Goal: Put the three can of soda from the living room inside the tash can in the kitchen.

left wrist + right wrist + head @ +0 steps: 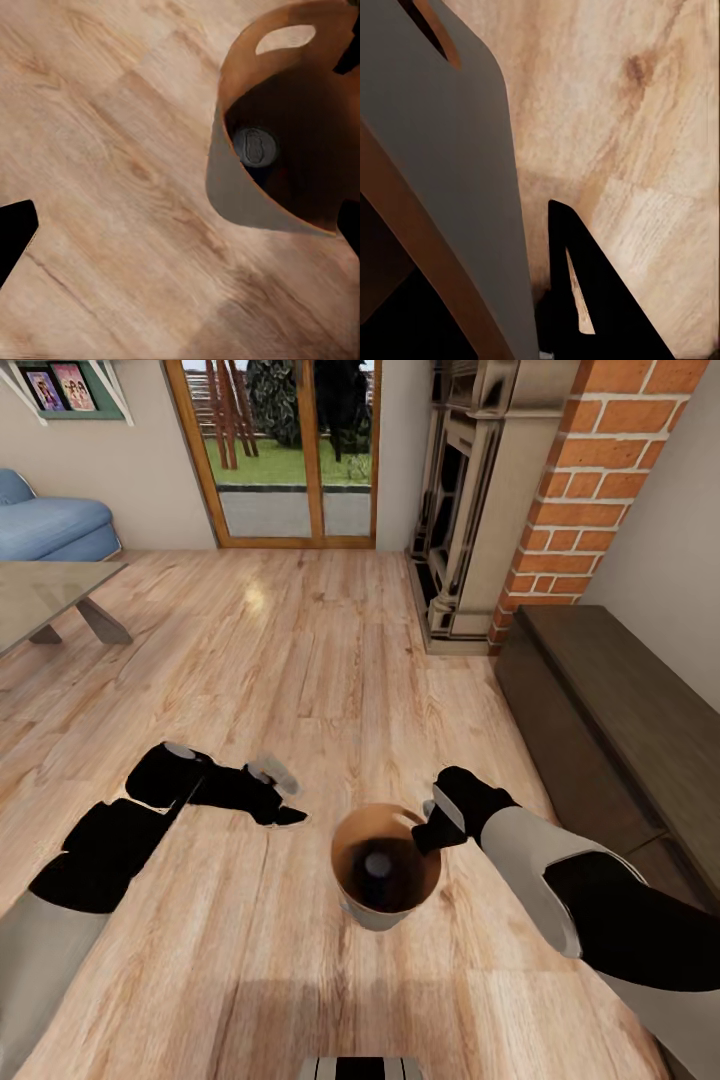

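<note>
The trash can [386, 908], pale grey outside and coppery brown inside, is just in front of me over the wood floor. My right gripper [432, 828] is shut on its rim; in the right wrist view the grey wall [472, 172] runs between the jaws, with one black finger [585, 300] outside it. One soda can [378, 865] stands inside the bin, its grey top [255, 146] facing up. My left gripper [278, 794] hangs open to the left of the bin, holding nothing; a fingertip [15, 232] shows at the picture's edge.
This is the living room: glass coffee table [45, 595] and blue sofa [50, 525] at the left, wood-framed glass doors [290, 460] ahead, a fireplace [465, 510] with a brick column [585, 490] and a long dark low cabinet [620, 700] at the right.
</note>
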You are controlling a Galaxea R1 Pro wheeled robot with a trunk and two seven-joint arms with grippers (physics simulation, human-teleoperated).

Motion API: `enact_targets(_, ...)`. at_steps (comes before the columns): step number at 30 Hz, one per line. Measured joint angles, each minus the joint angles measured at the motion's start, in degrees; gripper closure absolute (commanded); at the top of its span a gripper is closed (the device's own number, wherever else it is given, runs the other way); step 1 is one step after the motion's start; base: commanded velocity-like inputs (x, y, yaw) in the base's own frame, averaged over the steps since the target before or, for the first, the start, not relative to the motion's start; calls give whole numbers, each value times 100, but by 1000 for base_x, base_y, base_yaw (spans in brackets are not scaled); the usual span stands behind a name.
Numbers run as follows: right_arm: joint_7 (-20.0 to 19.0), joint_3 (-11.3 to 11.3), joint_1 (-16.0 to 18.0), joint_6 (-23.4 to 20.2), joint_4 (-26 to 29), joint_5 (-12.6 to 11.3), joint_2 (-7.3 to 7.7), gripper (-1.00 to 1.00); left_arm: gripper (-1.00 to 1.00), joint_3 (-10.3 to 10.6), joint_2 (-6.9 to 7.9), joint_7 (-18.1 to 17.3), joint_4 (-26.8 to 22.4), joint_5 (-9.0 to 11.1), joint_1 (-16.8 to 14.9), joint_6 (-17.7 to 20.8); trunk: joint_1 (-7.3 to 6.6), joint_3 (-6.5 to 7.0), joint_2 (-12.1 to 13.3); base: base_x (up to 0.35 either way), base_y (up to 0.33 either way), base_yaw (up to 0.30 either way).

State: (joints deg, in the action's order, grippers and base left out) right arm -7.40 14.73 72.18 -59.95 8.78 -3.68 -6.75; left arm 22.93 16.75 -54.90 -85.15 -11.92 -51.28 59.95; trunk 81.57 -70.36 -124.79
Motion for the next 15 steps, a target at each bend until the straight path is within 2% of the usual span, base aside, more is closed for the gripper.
enact_targets(2, -16, -43, -114, -3, 11, -86, 259, 100, -100, -1078, 53, 20, -97, -32, 370, -62, 0, -1, 0, 0, 0, 0)
enact_targets(4, -17, 54, -186, 4, 14, 100, 400, 100, -100, -1680, 49, 60, -89, -43, 610, -317, 0, -1, 0, 0, 0, 0)
enact_targets(5, -40, -5, -275, 2, 25, 21, 575, 100, -100, -2379, 6, 289, 76, -108, 937, -789, 1, -1, 0, 0, 0, 0)
enact_targets(6, -39, 54, -306, 4, 27, 106, 630, 100, -100, -2647, -22, 433, 200, -87, 1065, -938, 0, -1, 0, 0, 0, 0)
enact_targets(7, -37, 45, -364, 4, 35, 124, 714, 100, -100, -2944, -82, 756, 514, -93, 1216, -1235, 1, -1, 0, 0, 0, 0)
enact_targets(8, -27, 69, -419, 14, 37, 120, 769, 100, -100, -3141, -146, 1110, 970, -79, 1321, -1591, 1, -2, 0, 0, 0, 0)
enact_targets(10, -1, 65, -476, 44, 82, 149, 808, 100, -100, -3348, -249, 1766, 2062, -41, 1427, -2490, 1, -1, 0, 0, 0, 0)
enact_targets(11, 3, 47, -483, 47, 105, 116, 812, 100, -100, -3380, -266, 1901, 2345, -24, 1442, -2718, 0, 0, 0, 0, 0, 0)
enact_targets(12, 8, 14, -495, 49, 172, 50, 816, 100, -100, -3436, -289, 2093, 2796, -10, 1463, -3121, 1, -1, 0, 0, 0, 0)
enact_targets(14, -3, -49, -506, 44, 266, -85, 817, 100, -100, -3537, -309, 2268, 3290, 98, 1480, -3530, 0, 0, 0, 0, 0, 0)
enact_targets(15, -3, -61, -508, 40, 287, -122, 816, 100, -100, -3577, -314, 2309, 3397, 159, 1483, -3619, 0, 0, 0, 0, 0, 0)
